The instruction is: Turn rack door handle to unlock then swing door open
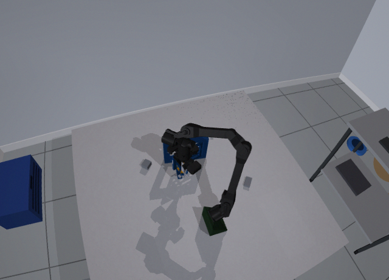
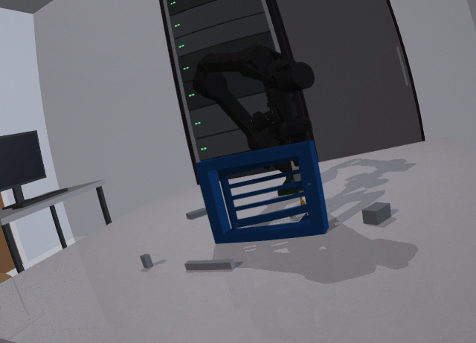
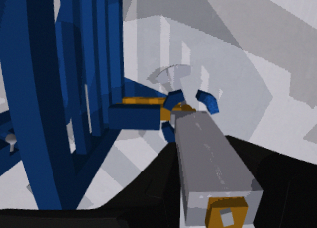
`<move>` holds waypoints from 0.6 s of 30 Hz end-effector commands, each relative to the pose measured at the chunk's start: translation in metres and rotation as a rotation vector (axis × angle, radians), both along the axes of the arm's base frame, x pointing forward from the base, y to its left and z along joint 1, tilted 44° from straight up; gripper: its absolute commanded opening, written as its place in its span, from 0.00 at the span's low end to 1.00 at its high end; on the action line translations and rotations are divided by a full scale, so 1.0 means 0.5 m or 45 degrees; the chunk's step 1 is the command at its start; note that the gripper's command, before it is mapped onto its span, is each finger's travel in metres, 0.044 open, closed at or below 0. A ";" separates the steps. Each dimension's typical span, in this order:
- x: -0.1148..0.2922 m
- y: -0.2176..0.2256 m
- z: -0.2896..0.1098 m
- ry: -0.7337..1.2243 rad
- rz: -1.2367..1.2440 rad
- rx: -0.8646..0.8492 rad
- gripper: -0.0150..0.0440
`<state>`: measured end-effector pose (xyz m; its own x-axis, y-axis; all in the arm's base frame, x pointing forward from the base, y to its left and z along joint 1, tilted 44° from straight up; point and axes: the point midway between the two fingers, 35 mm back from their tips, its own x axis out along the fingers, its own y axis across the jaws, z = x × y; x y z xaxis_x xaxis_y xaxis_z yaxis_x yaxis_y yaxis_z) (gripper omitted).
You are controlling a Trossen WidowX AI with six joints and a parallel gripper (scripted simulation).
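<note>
The blue frame (image 1: pixel 205 145) (image 2: pixel 320 201) stands upright on the table. Its barred blue door (image 2: pixel 268 216) (image 3: pixel 40 89) looks slightly open, with a narrow gap beside it; the exact angle is unclear. The grey upright handle (image 3: pixel 213 159), with an orange cap, stands out from the door on a blue bracket (image 3: pixel 134 116). It looks turned, but how far I cannot tell. My gripper (image 3: pixel 198 147) is shut on the handle, one black finger on each side. The fingertips are partly hidden behind the handle; in the top view the arm hides most of the handle.
Small grey blocks stand left (image 1: pixel 146 164) and right (image 1: pixel 247 183) of the frame. A long grey block (image 2: pixel 209 265) and a small one (image 2: pixel 146 260) lie behind it. The arm's green base (image 1: pixel 211 226) stands in front. A blue cabinet (image 1: pixel 15 189) is beyond the table's left edge.
</note>
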<state>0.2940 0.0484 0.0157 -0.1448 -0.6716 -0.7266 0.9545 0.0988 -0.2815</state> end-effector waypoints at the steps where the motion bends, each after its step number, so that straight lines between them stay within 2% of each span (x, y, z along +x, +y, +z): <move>1: -0.015 -0.006 0.007 0.056 0.065 0.010 0.27; 18: -0.084 -0.035 0.048 0.282 0.306 0.056 0.27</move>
<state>0.2570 0.0343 0.0355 -0.1458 -0.6715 -0.7265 0.8474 0.2942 -0.4420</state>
